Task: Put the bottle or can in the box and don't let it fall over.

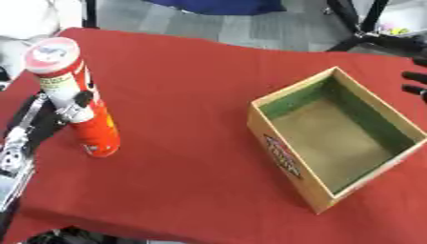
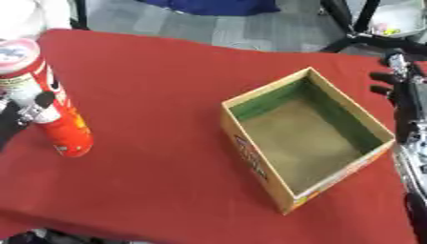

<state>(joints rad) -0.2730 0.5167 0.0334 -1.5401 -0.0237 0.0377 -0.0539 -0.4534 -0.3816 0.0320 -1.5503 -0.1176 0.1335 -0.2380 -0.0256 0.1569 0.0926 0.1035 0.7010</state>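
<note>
A tall red tube can (image 1: pixel 93 131) with a white label and a pale lid stands at the table's left, leaning slightly to the left. My left hand (image 1: pixel 81 100) comes in from the left edge, its black fingers curled round the can's middle. I cannot tell whether the can's base touches the cloth. An open cardboard box (image 1: pixel 282 156) with green inner walls and nothing inside sits to the right, turned at an angle. My right hand (image 2: pixel 397 86) hangs at the right edge beside the box's far corner, fingers relaxed and holding nothing.
A red cloth (image 1: pixel 183 95) covers the table, and its front edge runs along the bottom of both views. Grey floor, black stand legs (image 2: pixel 354 24) and something blue (image 1: pixel 218 5) lie beyond the far edge. Bare cloth separates the can from the box.
</note>
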